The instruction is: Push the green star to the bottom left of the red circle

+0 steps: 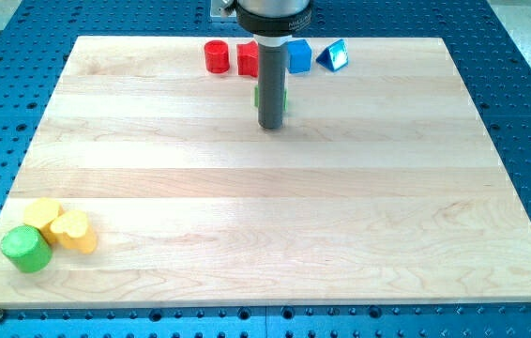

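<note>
Green star (pixel 283 97), mostly hidden behind my tip (pixel 270 126), lies just below and to the right of the red circle (pixel 216 56) near the desk (pixel 247 235) top edge. No pincer exists, only a rod. The star appears light, rigid and likely to spin; push its flank centrally.

Two red blocks, a red circle (pixel 216 56) and a partly hidden red block (pixel 247 59), two blue blocks (pixel 299 55) (pixel 333 56), two yellow blocks (pixel 41 213) (pixel 73 231), two green, a cylinder (pixel 26 250) and a mostly hidden piece (pixel 284 97), eight in all
</note>
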Controlling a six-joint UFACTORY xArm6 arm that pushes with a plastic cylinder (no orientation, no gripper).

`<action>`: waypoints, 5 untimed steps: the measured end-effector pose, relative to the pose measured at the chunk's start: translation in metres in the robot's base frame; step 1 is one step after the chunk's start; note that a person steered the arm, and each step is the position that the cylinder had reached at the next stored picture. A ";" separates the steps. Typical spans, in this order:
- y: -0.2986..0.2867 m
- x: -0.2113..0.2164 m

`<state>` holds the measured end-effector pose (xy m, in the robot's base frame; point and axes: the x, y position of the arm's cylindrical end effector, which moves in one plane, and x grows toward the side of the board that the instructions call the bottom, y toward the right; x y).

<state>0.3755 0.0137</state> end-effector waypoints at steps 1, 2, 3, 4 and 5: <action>0.037 -0.014; 0.067 -0.018; 0.099 -0.018; 0.101 -0.043; 0.034 -0.058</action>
<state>0.3174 0.0475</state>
